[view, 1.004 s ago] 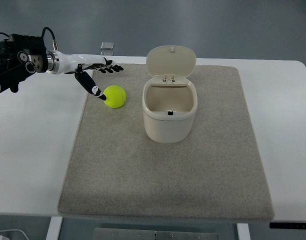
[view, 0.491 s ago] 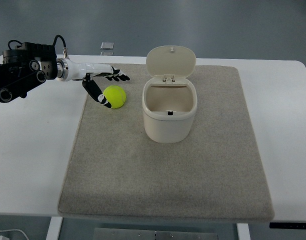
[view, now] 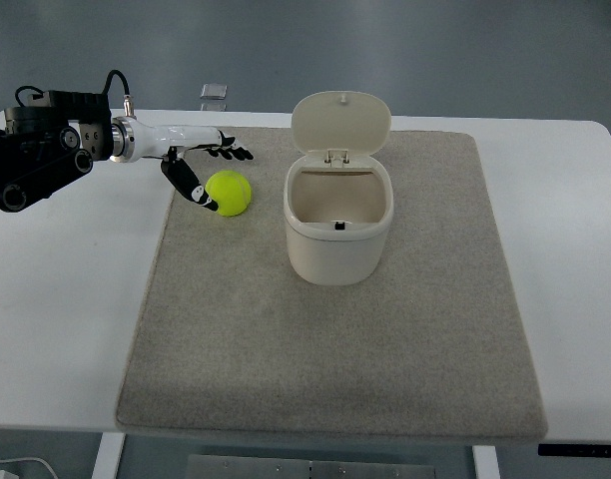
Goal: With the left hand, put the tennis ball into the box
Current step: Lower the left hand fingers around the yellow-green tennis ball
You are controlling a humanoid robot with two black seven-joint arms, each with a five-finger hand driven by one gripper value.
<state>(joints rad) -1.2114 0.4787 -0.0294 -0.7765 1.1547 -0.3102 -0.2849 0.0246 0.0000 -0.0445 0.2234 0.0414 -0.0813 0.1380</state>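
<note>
— Since the arm comes in from the far left, what is the left hand point(view: 198, 168) set up to do?

— It reaches across the bare table point(view: 66, 299) onto the mat's point(view: 325, 339) left edge, spread wide and holding nothing. The fingers point(view: 231, 153) point out flat past the ball's far side, while the thumb point(view: 189, 186) drops down on the near-left side, its tip touching the ball or just beside it — I cannot tell which.

— And the ball point(view: 229, 193) itself?

— Resting on the mat near its upper left corner, just beside the hand and clear of the box. That fork of fingers and thumb looks like a bracket around it, which I take as the approach to a grasp not yet closed.

— Why is the box point(view: 338, 228) where it is?

— It stands upright near the mat's middle, to the right of the ball, with a gap of mat between them. Its lid point(view: 340, 122) is tipped back on the far hinge, so the mouth faces up and is free — a carry to the right and a drop from above should do.

— Anything further right?

— Only mat and table; the right arm is out of view. One risk, in my judgement: a round ball on a flat mat may roll if the thumb nudges it before the fingers close.
</note>
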